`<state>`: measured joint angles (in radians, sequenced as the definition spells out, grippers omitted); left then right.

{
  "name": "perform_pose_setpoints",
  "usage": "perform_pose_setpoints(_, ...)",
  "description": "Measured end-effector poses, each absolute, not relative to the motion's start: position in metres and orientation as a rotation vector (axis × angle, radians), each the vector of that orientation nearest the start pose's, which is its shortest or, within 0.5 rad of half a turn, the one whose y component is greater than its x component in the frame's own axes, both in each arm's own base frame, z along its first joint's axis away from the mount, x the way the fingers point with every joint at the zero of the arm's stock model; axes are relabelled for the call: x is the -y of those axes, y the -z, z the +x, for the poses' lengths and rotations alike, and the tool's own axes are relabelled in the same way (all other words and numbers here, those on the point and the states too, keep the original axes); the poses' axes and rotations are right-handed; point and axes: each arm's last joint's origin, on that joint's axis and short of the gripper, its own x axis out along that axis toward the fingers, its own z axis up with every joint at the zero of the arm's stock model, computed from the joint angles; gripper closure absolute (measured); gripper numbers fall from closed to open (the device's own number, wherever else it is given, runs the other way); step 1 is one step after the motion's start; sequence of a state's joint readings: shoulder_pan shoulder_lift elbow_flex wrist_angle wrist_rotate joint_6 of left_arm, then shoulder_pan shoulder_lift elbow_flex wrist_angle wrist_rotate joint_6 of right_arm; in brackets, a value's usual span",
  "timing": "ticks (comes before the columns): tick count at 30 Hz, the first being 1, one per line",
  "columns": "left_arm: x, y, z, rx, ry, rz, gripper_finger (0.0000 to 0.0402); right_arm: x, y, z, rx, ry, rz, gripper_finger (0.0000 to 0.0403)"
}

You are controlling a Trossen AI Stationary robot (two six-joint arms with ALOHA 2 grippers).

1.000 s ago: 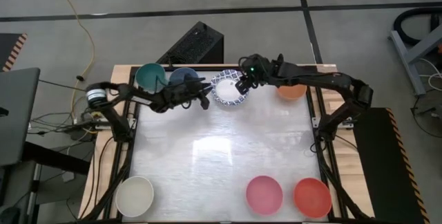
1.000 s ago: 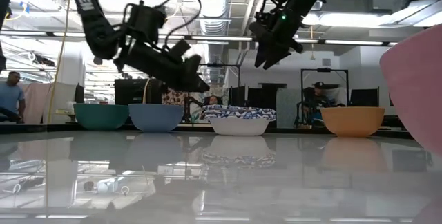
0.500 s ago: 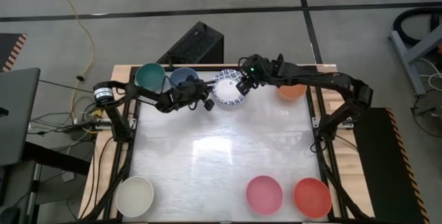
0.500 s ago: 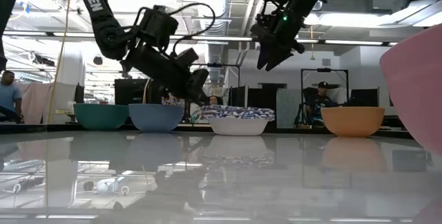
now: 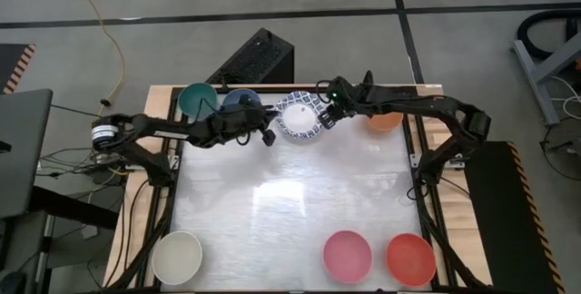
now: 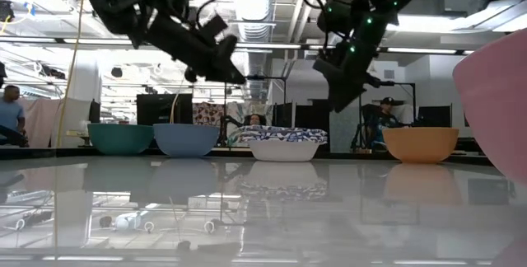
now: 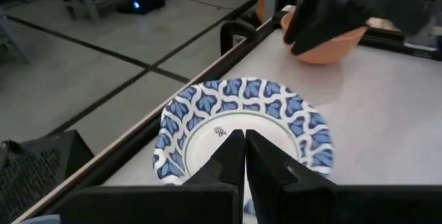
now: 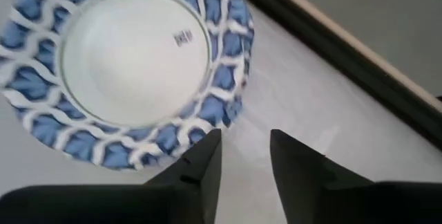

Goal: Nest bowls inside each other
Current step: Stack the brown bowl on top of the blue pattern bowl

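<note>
A white bowl with a blue patterned rim (image 5: pixel 300 115) rests on its base at the table's far edge, between a blue bowl (image 5: pixel 241 102) and an orange bowl (image 5: pixel 383 118). A teal bowl (image 5: pixel 197 101) stands left of the blue one. My left gripper (image 5: pixel 270 137) is shut and empty. It hangs near-level above and just left of the patterned bowl (image 7: pixel 242 124). My right gripper (image 5: pixel 327 119) is open and slants down over that bowl's right rim (image 8: pixel 231 79). In the low view it (image 6: pixel 339 102) is clear above the rim.
A cream bowl (image 5: pixel 177 256) stands at the near left corner, and pink (image 5: pixel 348 255) and red (image 5: pixel 410 258) bowls at the near right. The table's glossy middle (image 5: pixel 290 194) is bare. A black box (image 5: pixel 257 58) lies beyond the far edge. People show in the room behind.
My left gripper has risen from the patterned bowl's left rim to well above the bowls, staying left of it. My right gripper has come down toward that bowl's right rim.
</note>
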<state>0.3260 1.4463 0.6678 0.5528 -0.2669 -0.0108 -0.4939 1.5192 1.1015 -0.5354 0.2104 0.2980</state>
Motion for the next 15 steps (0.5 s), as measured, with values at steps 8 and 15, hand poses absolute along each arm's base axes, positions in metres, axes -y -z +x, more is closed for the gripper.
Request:
perform_pose_setpoints(8, -0.073, -0.270, 0.238, -0.166, -0.417, -0.022, 0.0398, 0.144, -0.264, 0.243, -0.903, 0.825, 0.393, 0.0289)
perform_pose_setpoints(15, -0.052, -0.301, 0.184, -0.170, -0.396, 0.008, 0.0386, 0.126, -0.271, 0.203, -1.143, 0.876, 0.461, 0.0286)
